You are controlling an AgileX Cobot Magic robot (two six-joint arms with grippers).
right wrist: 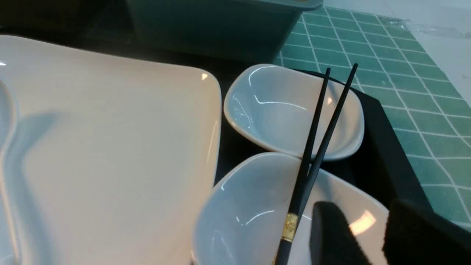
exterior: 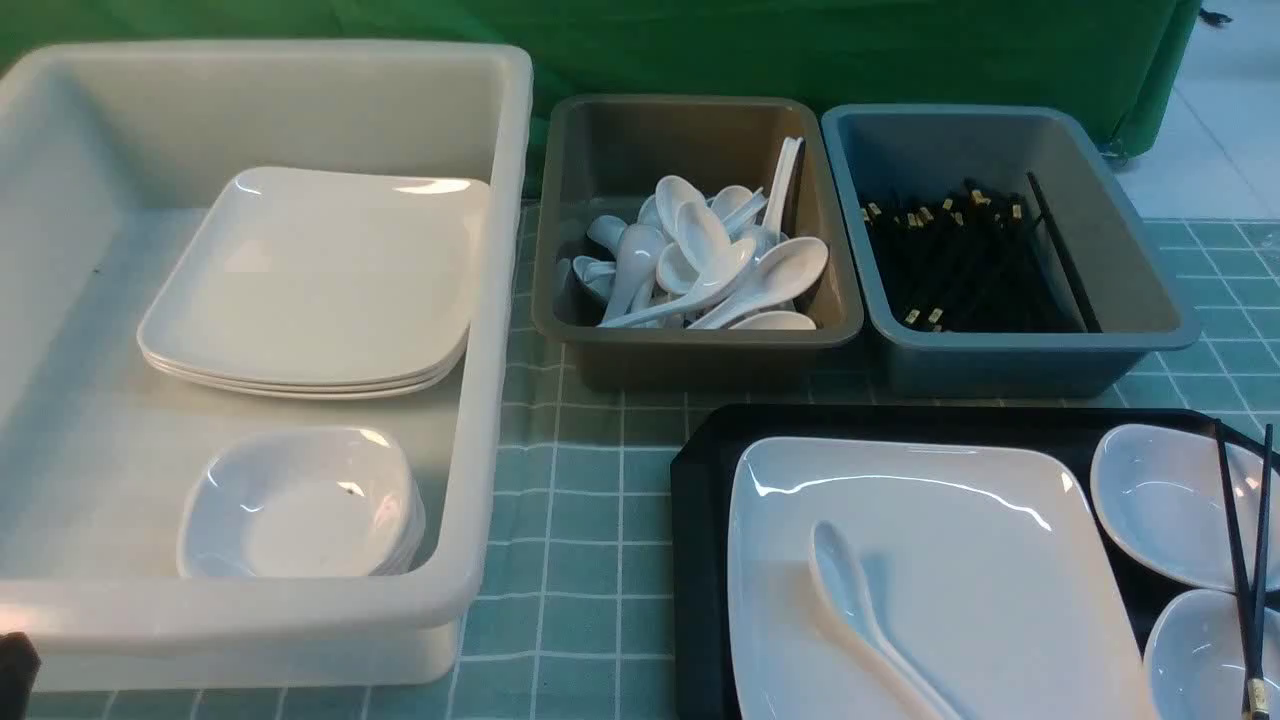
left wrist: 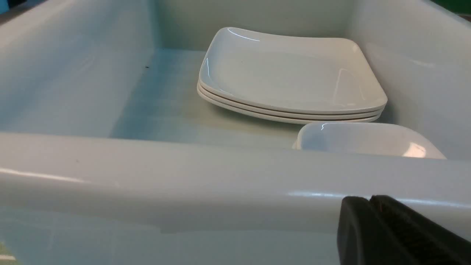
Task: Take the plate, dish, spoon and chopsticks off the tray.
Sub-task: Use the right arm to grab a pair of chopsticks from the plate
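My right gripper [right wrist: 368, 237] hangs partly open over the near dish [right wrist: 250, 213] at the tray's [right wrist: 382, 121] right edge, gripping nothing. The chopsticks [right wrist: 307, 169] lie just beside its fingers, across that dish and the far dish [right wrist: 272, 117]. I cannot read the marking on their gold band. The spoon [exterior: 850, 600] rests on the plate [exterior: 950, 520]. My left gripper [left wrist: 369, 202] sits closed and empty outside the white tub [left wrist: 184, 173].

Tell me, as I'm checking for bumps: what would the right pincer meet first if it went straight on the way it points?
Probably the nearer small dish, which lies right ahead of the open right pincer; the chopsticks cross it just beside that line. Depth is unclear.
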